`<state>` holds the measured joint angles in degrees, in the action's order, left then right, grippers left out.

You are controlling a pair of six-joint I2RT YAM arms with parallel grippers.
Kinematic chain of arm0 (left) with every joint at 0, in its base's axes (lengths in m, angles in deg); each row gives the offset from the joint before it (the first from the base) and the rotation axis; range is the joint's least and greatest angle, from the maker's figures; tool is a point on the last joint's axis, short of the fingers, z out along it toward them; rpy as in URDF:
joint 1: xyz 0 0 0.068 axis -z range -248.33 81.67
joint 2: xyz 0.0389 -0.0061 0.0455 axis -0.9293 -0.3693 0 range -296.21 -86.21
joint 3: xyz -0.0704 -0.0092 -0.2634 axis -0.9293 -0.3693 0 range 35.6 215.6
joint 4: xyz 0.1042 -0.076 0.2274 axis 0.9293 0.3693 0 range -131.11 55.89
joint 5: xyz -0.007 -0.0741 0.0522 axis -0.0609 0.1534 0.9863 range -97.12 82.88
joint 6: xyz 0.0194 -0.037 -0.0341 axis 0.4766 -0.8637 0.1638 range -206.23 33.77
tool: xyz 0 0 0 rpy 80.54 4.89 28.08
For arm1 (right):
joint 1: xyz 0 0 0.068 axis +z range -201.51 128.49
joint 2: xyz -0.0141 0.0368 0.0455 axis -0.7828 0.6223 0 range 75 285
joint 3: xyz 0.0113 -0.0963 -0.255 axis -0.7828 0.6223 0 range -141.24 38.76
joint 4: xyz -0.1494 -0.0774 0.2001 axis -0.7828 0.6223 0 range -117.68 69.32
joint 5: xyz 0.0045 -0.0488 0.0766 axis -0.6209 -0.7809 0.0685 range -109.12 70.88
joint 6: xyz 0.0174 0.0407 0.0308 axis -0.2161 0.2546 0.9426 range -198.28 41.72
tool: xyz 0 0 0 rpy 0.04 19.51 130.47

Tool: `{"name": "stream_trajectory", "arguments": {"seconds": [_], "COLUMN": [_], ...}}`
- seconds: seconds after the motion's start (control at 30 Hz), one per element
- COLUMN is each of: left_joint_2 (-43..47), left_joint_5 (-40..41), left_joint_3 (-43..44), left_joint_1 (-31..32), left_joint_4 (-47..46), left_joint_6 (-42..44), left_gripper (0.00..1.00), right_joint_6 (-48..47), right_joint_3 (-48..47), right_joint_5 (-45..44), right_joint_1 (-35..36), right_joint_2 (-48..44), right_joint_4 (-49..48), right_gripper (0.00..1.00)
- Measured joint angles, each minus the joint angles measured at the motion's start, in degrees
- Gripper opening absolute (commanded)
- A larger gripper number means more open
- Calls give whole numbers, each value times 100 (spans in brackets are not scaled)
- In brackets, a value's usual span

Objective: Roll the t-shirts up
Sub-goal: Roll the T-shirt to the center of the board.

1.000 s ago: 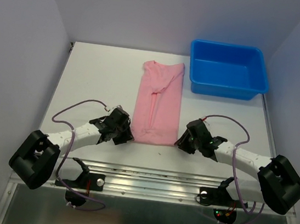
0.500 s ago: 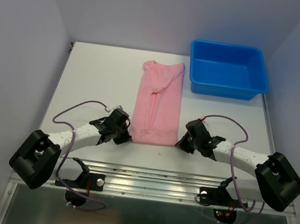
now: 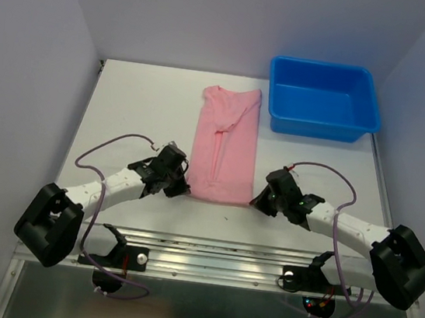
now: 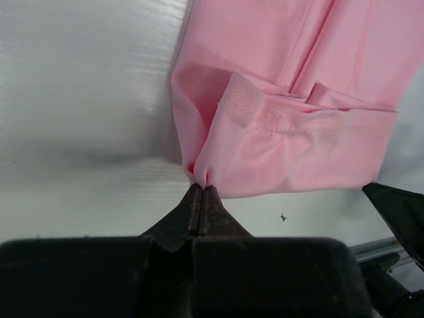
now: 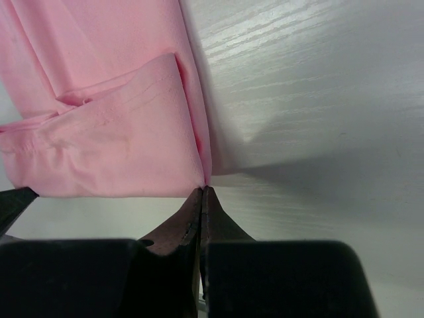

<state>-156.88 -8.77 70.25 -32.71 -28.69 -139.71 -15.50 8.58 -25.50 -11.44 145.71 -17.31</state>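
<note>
A light pink t-shirt (image 3: 225, 141), folded into a long narrow strip, lies on the white table with its near hem toward the arms. My left gripper (image 3: 183, 189) is shut on the near left corner of the t-shirt (image 4: 278, 99); the fabric puckers up at the closed tips of the left gripper (image 4: 201, 187). My right gripper (image 3: 255, 201) is shut on the near right corner of the t-shirt (image 5: 106, 132), pinched at the tips of the right gripper (image 5: 203, 189). Both near corners are slightly lifted.
A blue plastic bin (image 3: 322, 100) stands at the back right of the table (image 3: 140, 110), a short gap from the t-shirt's far end. Purple walls enclose the table on three sides. A metal rail (image 3: 216, 247) runs along the near edge.
Both grippers have closed on the near corners of the t-shirt. The near hem has drawn slightly away from the rail and puckered at both corners.
</note>
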Motion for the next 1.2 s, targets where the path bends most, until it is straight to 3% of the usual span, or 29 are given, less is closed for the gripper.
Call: {"name": "stream_trajectory", "arguments": {"seconds": [0.87, 0.97, 1.0, 1.03, 1.07, 1.1, 1.2], "left_joint_2": [-1165, -1025, -905, -822, -748, -649, -450], "left_joint_5": [-463, -658, -719, -737, -739, -743, -671], "left_joint_3": [1209, 992, 855, 778, 706, 640, 531], "left_joint_1": [-511, -509, -509, -509, -509, -509, -509], "left_joint_4": [929, 608, 498, 474, 446, 431, 413], "left_joint_6": [127, 323, 420, 455, 516, 581, 682], "left_gripper": [0, 20, 41, 48, 55, 61, 65], "right_joint_6": [72, 61, 57, 48, 50, 50, 63], "right_joint_3": [-804, -732, -697, -636, -592, -527, -393], "right_joint_5": [-205, -144, -111, -81, -59, -39, -17], "right_joint_1": [0, 0, 0, 0, 0, 0, 0], "right_joint_2": [369, 369, 369, 369, 369, 369, 369], "right_joint_4": [645, 599, 586, 566, 557, 544, 542], "right_gripper": [1, 3, 9, 22, 28, 37, 46]}}
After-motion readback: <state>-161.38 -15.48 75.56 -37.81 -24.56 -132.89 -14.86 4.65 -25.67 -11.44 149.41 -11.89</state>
